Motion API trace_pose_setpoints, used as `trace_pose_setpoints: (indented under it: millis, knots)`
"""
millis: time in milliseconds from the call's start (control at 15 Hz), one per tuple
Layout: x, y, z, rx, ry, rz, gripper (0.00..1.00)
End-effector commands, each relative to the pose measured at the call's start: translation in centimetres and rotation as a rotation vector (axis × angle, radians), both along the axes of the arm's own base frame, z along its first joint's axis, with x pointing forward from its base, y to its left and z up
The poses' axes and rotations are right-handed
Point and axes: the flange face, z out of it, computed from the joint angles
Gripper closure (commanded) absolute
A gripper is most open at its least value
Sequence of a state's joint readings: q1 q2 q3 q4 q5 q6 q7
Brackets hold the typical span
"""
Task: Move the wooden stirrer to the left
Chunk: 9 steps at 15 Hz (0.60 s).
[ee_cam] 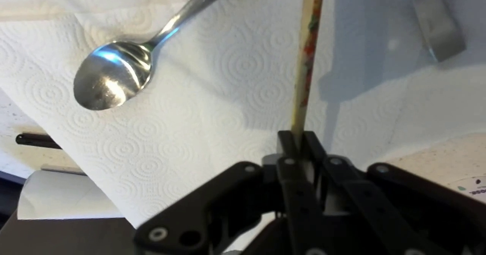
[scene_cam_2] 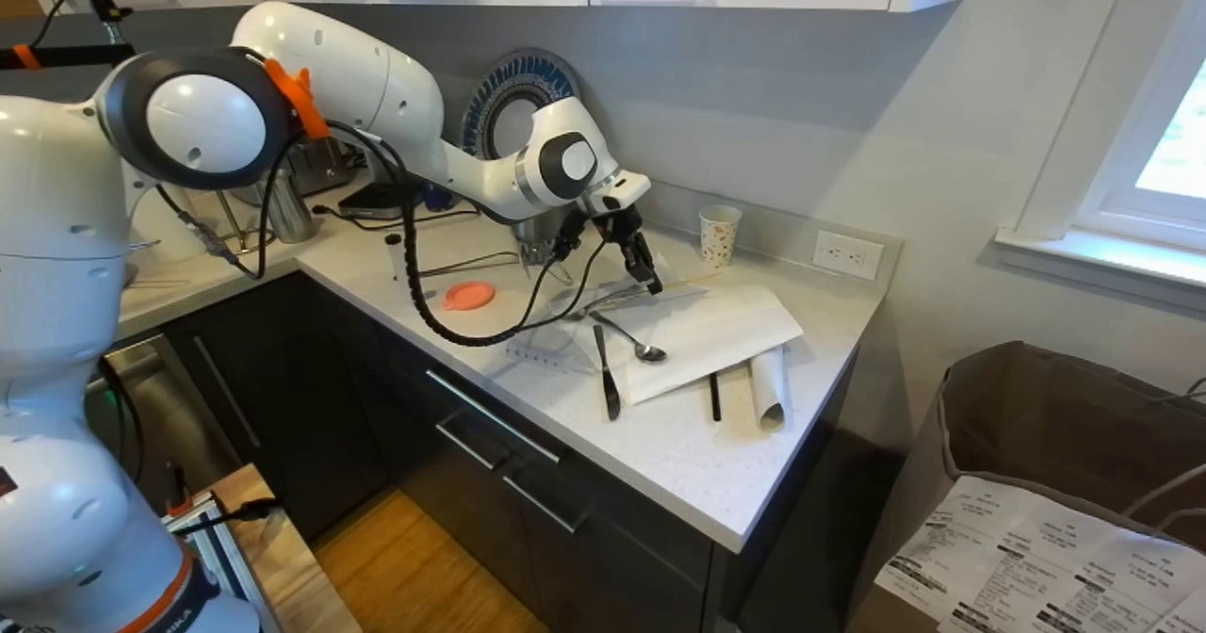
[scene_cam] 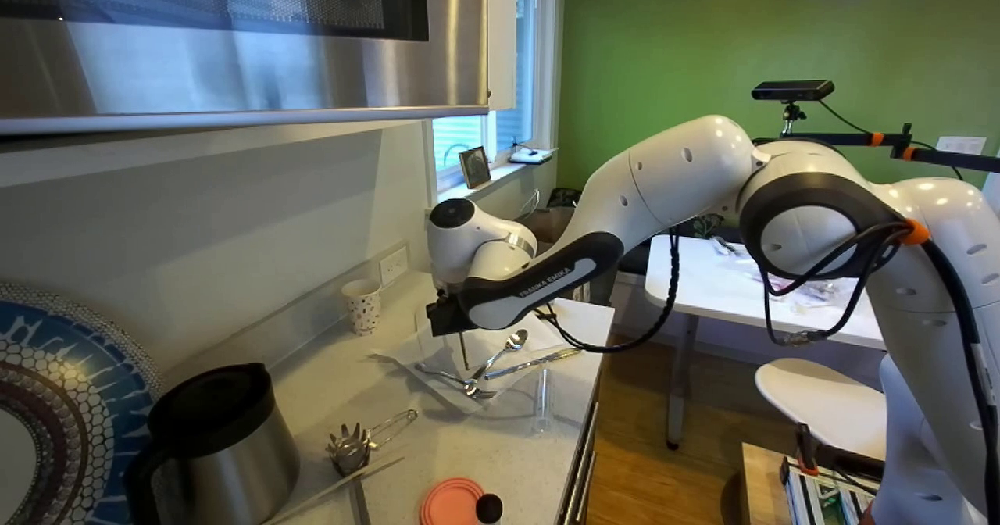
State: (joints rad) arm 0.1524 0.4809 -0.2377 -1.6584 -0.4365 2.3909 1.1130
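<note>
The wooden stirrer (ee_cam: 308, 57) is a thin pale stick with red and green markings. In the wrist view it runs up from the fingertips and out of the top edge. My gripper (ee_cam: 298, 139) is closed with the stick pinched between its fingertips. The gripper (scene_cam_2: 652, 282) is low over the white paper towel (scene_cam_2: 716, 332) on the counter. In an exterior view the stick (scene_cam: 463, 351) slants down from the gripper; the fingertips are hidden there. I cannot tell whether the stick touches the paper.
A spoon (ee_cam: 112, 76), a fork (scene_cam: 445, 373) and a knife (scene_cam_2: 607, 374) lie around the gripper. A paper roll (scene_cam_2: 770, 388), spotted cup (scene_cam: 362, 306), coral lid (scene_cam: 451, 501), metal pitcher (scene_cam: 226, 447) and another pale stick (scene_cam: 336, 490) are also on the counter.
</note>
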Motion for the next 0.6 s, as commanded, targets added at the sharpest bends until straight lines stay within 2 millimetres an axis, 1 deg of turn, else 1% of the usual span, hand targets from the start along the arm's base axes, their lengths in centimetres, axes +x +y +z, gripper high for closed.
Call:
trace_pose_setpoints:
  millis: [0, 200, 400, 533]
  knots:
    - [-1.7, 2.0, 1.4, 0.078, 0.009, 0.072, 0.98]
    - [-1.9, 3.8, 1.9, 0.13, 0.021, 0.155, 0.98]
    - [-2.1, 5.6, 1.3, 0.182, 0.036, 0.307, 0.98]
    - [-1.9, 6.1, 0.8, 0.185, 0.054, 0.406, 0.98]
